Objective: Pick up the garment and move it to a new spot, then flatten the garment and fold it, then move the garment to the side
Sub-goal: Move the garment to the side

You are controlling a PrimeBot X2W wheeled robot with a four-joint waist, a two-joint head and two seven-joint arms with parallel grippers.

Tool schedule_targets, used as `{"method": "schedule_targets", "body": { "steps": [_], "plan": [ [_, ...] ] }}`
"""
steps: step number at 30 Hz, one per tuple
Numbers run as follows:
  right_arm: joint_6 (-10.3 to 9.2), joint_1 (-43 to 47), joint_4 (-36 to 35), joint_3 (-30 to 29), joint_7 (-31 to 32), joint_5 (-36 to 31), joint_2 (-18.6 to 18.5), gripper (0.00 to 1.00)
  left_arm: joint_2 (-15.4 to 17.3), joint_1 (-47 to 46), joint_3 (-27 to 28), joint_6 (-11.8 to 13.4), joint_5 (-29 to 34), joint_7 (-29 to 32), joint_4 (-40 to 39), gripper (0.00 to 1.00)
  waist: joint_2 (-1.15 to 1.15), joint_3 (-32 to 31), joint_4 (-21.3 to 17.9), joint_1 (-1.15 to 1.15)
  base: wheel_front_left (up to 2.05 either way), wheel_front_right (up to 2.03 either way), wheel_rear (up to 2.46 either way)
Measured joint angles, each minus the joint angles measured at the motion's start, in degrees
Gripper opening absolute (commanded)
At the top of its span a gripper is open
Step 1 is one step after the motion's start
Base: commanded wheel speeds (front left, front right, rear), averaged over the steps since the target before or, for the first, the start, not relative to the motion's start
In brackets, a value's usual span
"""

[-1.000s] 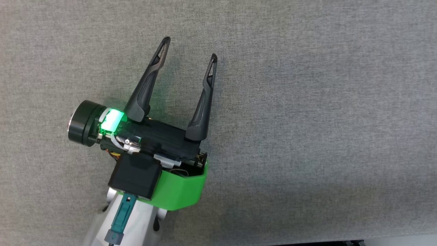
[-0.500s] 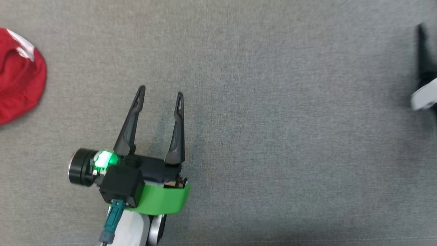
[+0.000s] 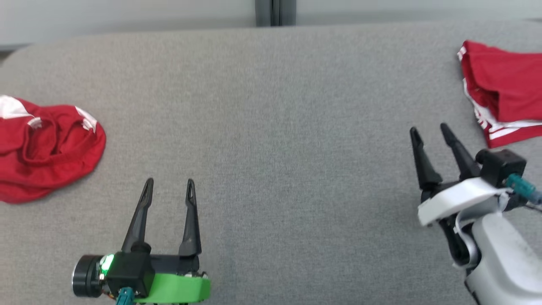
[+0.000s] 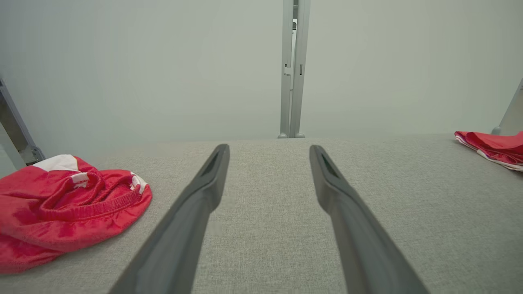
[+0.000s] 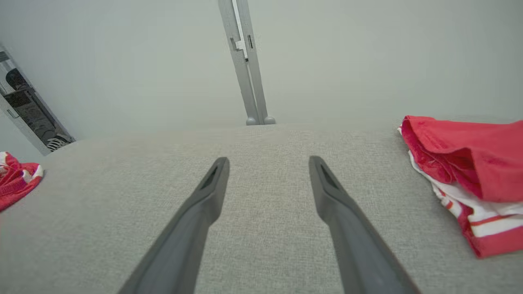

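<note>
Head view: left end effector (image 3: 169, 182), right end effector (image 3: 428, 128), both spread, pointing forward.

The big middle of the gray table (image 3: 271, 127) is bare cloth, so there is lots of room to move there. At the left edge of the head view a bunched-up red garment (image 3: 46, 152) lies out of the way. At the upper right lies a folded red garment (image 3: 504, 97) (just past the right gripper (image 3: 430, 129)). The left gripper (image 3: 169, 183) has open table ahead. A gray post (image 3: 275, 12) stands behind the far edge.
</note>
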Motion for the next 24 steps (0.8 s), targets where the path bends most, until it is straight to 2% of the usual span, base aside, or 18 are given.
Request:
{"method": "schedule_targets", "body": {
  "steps": [7,14,24],
  "plan": [
    [0.00,8.83,-8.65,-3.19,0.00,-7.84,4.69,1.00,-0.04,4.86,2.58,0.13,-0.30,0.00,1.11,1.00,0.00,-7.37,-0.83,0.00,0.00,0.00,0.00],
    [0.00,16.79,-16.18,-6.16,0.00,-14.33,9.32,1.00,-0.08,7.26,3.99,-0.44,-1.09,0.00,1.76,1.00,0.00,-12.01,-1.53,0.00,0.00,0.00,0.00],
    [0.00,22.58,-14.91,-6.19,0.00,-14.89,10.85,1.00,-0.10,9.22,4.54,-0.46,-1.12,0.00,3.23,1.00,0.00,-14.05,-2.25,0.00,0.00,0.00,0.00]
  ]
}}
